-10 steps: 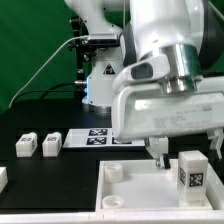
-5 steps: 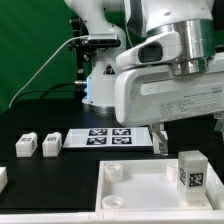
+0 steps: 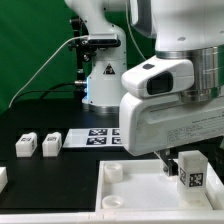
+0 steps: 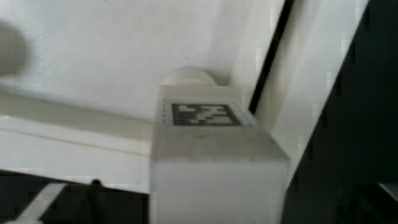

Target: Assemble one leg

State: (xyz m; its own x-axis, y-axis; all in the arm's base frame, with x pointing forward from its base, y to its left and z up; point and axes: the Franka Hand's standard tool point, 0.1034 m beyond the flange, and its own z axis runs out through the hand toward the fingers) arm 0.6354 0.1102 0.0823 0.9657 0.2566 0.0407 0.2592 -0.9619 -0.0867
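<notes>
hand spread and empty, low over the white slab. the leg stands upright on the slab directly under the palm, long axis vertical, tag on its face; one finger sits just beside it toward the exterior view's left, not touching, the other is hidden. judgement: the coming pinch turns on the leg being centred between the fingers.

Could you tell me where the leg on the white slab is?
The leg stands on the slab at the exterior view's right, just under the gripper.
</notes>
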